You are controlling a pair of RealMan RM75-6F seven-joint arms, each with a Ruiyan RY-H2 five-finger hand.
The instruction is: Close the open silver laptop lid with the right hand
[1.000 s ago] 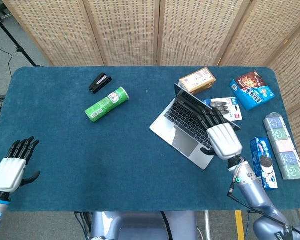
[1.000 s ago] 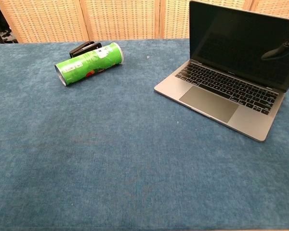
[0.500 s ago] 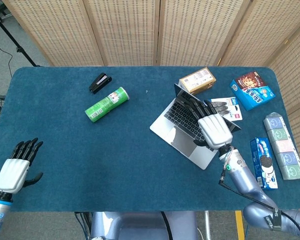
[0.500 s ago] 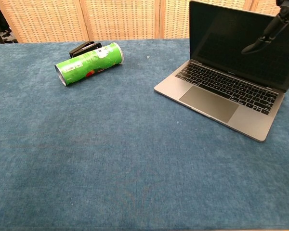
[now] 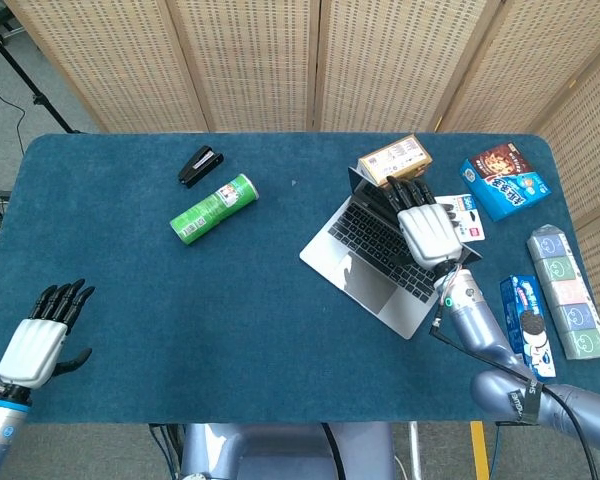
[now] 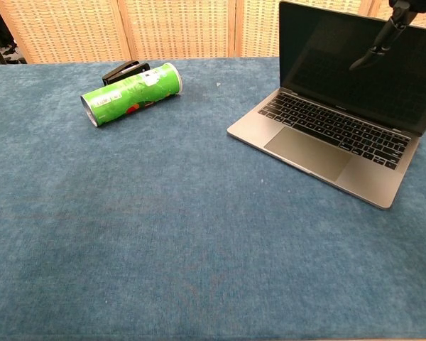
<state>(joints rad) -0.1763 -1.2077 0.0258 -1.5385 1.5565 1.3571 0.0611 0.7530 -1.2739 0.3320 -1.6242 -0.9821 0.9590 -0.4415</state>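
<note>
Hovering with fingers spread and holding nothing, the right hand point(image 5: 426, 229) hung over the open silver laptop point(image 5: 380, 255), whose lid point(image 6: 355, 64) stood upright beneath its fingertips.

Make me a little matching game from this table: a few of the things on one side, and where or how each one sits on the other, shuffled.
Things:
1. green can
2. black stapler
3. silver laptop
4. left hand

States:
A. lid standing open, screen dark
B. lying on its side
C. holding nothing, at the near left edge of the table
D. just behind the can, toward the screen wall

Pairs: 1-B, 2-D, 3-A, 4-C
</note>
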